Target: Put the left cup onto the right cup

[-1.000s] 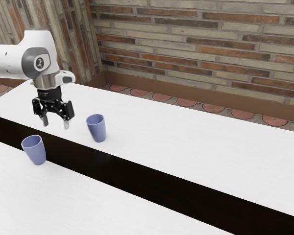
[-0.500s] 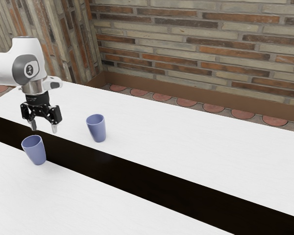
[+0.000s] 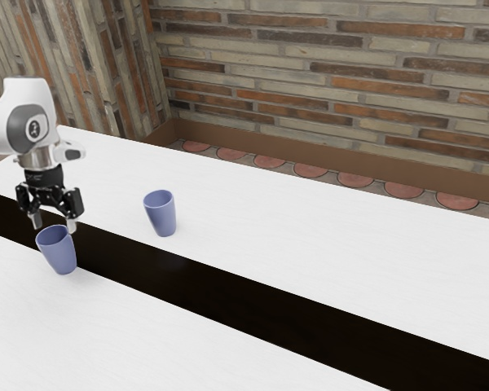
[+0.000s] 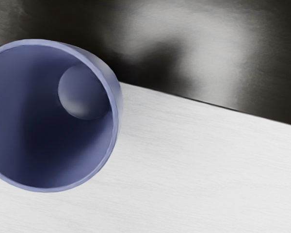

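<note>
The black two-finger hand [image 3: 52,222] hangs open just above the left blue tapered cup [image 3: 57,251], upright on the white worktop [image 3: 187,342], apparently lined up to grasp it for stacking on the matching right cup [image 3: 160,213]

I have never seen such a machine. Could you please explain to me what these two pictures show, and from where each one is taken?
This is a simulated robot arm, white, ending in a black two-finger hand. The exterior view is taken from a camera beside the arm. The wrist view is taken from a camera on the hand itself, looking down. Two blue-violet cups stand upright on a white table crossed by a dark strip: the left cup, whose inside the wrist view looks into, and the right cup, standing apart. The hand hangs open just above the left cup and holds nothing.
</note>
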You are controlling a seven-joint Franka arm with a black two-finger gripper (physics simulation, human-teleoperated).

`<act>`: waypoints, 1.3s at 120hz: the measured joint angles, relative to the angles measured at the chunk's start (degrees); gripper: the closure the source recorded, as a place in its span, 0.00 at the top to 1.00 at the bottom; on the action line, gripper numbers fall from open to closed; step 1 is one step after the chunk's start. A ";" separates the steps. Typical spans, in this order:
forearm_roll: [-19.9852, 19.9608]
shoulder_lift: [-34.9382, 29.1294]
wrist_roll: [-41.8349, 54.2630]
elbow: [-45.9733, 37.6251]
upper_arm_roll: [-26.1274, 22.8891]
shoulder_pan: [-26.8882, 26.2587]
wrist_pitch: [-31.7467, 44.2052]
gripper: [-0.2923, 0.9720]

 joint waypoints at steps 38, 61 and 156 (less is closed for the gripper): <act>1.44 3.62 1.53 1.98 -0.19 0.07 2.14 0.73; 1.58 6.10 2.27 3.38 -0.33 -0.17 3.06 0.73; 1.44 10.32 3.75 3.47 -0.10 0.10 5.38 0.72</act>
